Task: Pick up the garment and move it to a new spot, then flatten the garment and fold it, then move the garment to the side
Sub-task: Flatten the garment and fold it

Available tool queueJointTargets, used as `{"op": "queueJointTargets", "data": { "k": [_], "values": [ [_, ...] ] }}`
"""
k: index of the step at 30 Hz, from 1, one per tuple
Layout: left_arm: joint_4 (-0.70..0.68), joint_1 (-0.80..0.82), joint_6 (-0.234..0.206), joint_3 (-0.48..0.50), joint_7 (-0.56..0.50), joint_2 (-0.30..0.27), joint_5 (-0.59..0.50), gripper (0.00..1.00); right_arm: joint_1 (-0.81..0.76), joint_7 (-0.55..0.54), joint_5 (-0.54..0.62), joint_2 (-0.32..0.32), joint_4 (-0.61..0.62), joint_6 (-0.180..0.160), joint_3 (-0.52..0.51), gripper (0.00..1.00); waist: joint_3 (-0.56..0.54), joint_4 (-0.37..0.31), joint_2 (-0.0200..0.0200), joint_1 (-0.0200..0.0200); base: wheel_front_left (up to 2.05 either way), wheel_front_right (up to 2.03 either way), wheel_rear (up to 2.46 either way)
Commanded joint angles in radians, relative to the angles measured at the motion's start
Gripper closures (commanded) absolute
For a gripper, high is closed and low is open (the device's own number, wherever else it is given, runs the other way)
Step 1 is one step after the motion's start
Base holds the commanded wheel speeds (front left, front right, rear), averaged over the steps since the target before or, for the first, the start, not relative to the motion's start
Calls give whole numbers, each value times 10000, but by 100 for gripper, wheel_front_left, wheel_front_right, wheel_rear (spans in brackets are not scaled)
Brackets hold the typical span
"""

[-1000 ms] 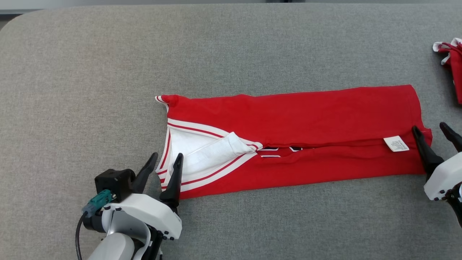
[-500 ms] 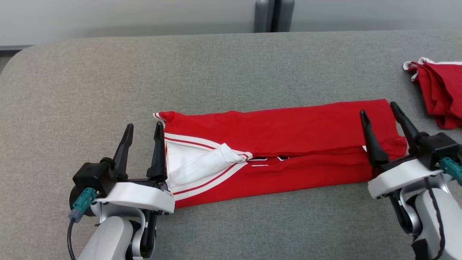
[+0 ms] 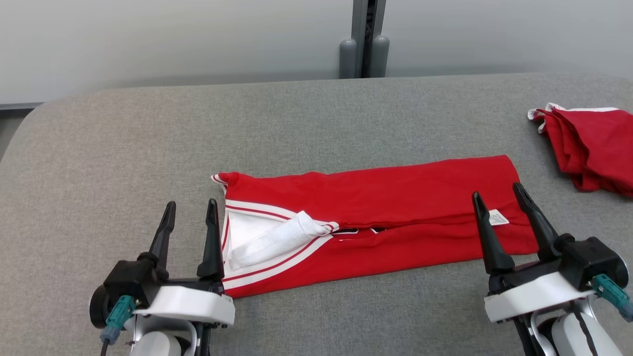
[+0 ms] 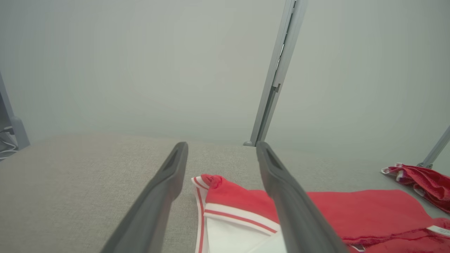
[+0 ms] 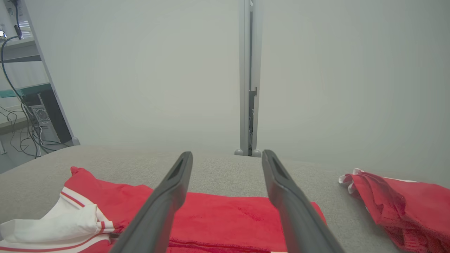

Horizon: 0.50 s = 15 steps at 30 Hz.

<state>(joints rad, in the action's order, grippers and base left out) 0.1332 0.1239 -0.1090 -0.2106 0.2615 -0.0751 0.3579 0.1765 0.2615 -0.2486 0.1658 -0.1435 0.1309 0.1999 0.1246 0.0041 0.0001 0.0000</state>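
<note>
Both pincers have drawn back from the cloth since a second ago, and the head camera has tipped up, so the whole scene sits lower and the wall comes into view. The left pincer [image 3: 192,202] has widened from a narrower gap at the collar corner; the right pincer [image 3: 496,189] has come off the hem edge.

By the look of it the task is about midway. The garment [image 3: 376,212] lies flat on the grey table [image 3: 148,148] between the two pincers. It is already folded lengthwise into a long band, its two long edges meeting along the middle. Still to do, I judge, are the crosswise fold and the move to the side.

The left pincer stands spread wide and holds nothing; the white-and-red collar end lies just beside its inner finger. The right pincer is equally spread and empty. Its fingers stand in front of the hem end, with the white label [image 3: 497,217] showing between them; whether they touch the cloth I cannot tell. Beyond the right pincer, well apart, lies a second red bundle [image 3: 588,148].
</note>
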Motion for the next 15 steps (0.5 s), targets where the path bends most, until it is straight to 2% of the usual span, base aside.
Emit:
{"op": "queueJointTargets", "data": {
  "k": [1, 15],
  "values": [
    [62, -240, 129, 151, 36, 44, -159, 0, -274, 46, -141, 1, 13, -2, -100, 0, -213, -6, -1, 0, 0, 0, 0],
    [182, -1141, 432, 622, 37, 220, -735, 0, -1205, 47, -420, -95, -89, -1, -229, 0, -934, -70, -1, 0, 0, 0, 0]
  ]
}}
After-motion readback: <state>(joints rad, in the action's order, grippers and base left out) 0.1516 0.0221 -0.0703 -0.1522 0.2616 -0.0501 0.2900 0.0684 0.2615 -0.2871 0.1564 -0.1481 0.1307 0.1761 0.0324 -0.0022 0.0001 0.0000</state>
